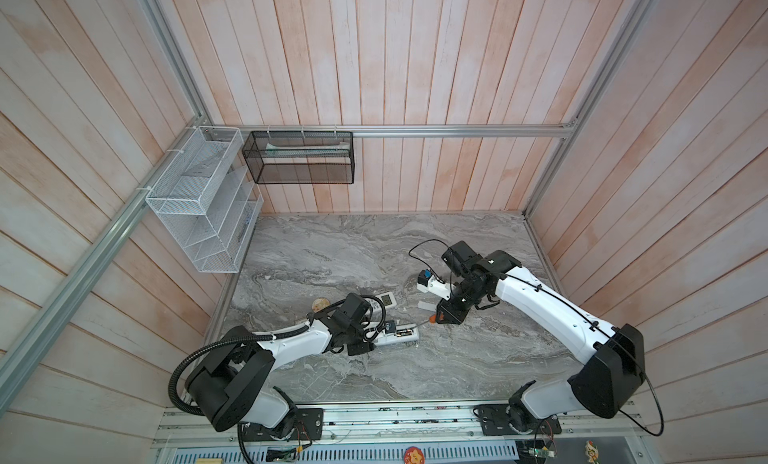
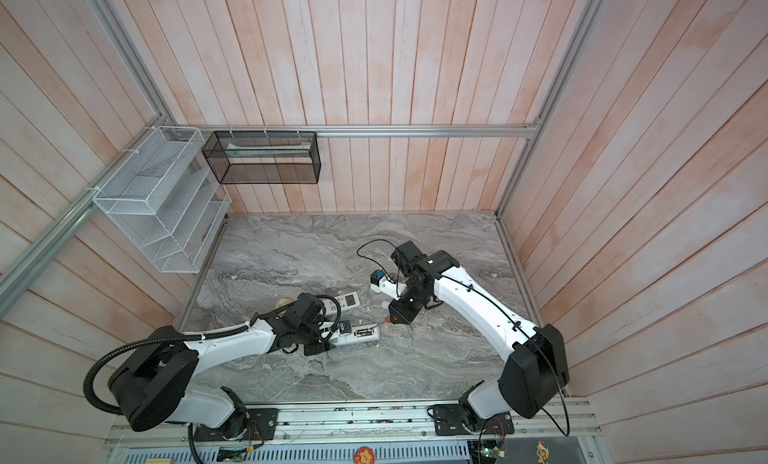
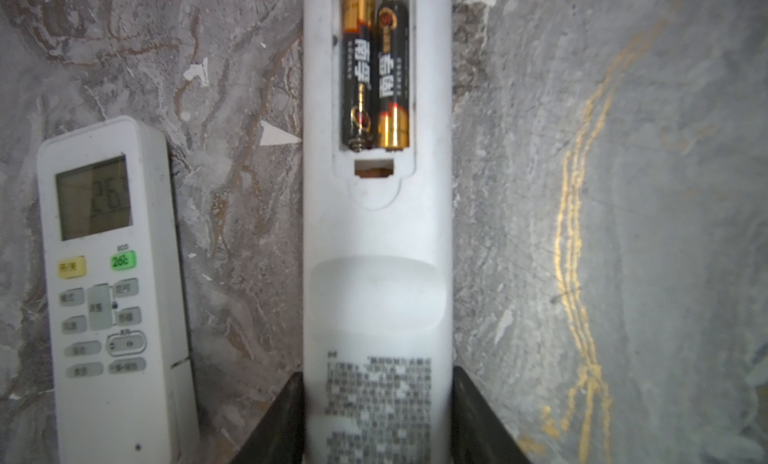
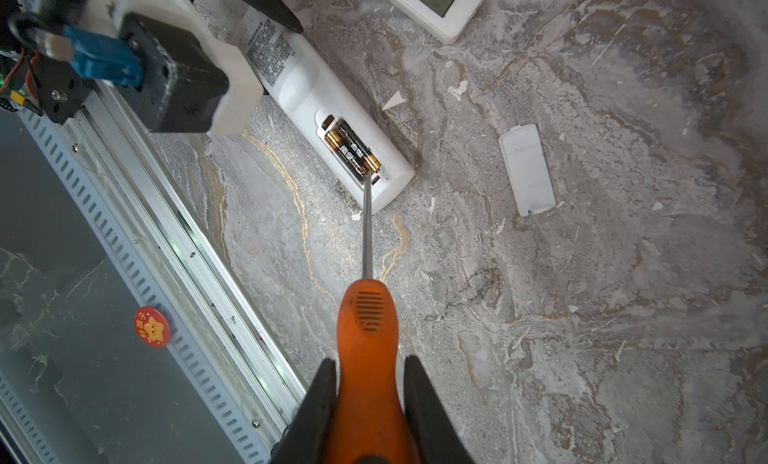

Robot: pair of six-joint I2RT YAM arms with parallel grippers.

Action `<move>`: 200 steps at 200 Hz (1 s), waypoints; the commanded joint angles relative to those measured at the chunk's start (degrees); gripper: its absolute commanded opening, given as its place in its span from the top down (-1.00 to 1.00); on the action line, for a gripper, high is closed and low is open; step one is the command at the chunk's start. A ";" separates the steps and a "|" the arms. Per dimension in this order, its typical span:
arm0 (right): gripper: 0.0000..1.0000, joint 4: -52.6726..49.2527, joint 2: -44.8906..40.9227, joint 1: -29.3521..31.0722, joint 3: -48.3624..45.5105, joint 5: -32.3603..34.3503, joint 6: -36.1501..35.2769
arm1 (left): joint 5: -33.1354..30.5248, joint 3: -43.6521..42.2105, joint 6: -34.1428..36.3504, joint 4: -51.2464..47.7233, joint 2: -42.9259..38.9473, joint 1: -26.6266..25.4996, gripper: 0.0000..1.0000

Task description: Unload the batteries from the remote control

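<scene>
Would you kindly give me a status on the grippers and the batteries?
Left gripper shut on white remote, back up. Right gripper shut on orange screwdriver, tip at battery ends. Both batteries seated in open compartment. Cover lies aside, nothing blocking.

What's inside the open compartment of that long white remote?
Two black-and-gold batteries lie side by side in the remote, the screwdriver tip at one end. Whatever lies beneath them is covered.

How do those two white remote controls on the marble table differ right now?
The white remote with the open battery bay lies back up, two black-and-gold batteries showing; the white remote with a screen lies buttons up. The left gripper clamps the first; the second lies untouched. Both lie flat on the grey marble table.
</scene>
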 commanded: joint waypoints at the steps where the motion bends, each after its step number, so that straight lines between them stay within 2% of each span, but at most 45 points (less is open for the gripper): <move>1: 1.00 0.39 0.10 -0.37 -0.97 -0.94 0.54 | 0.12 -2.48 1.43 -5.66 2.41 -0.66 0.47; 67: 1.00 1.41 0.85 -0.94 -1.60 0.64 0.16 | 0.07 -2.54 1.30 -5.69 2.49 -0.72 0.47; 200: 1.00 3.46 1.03 -1.68 -4.47 -0.53 -0.01 | -0.13 -2.14 1.23 -5.96 3.05 -1.01 0.47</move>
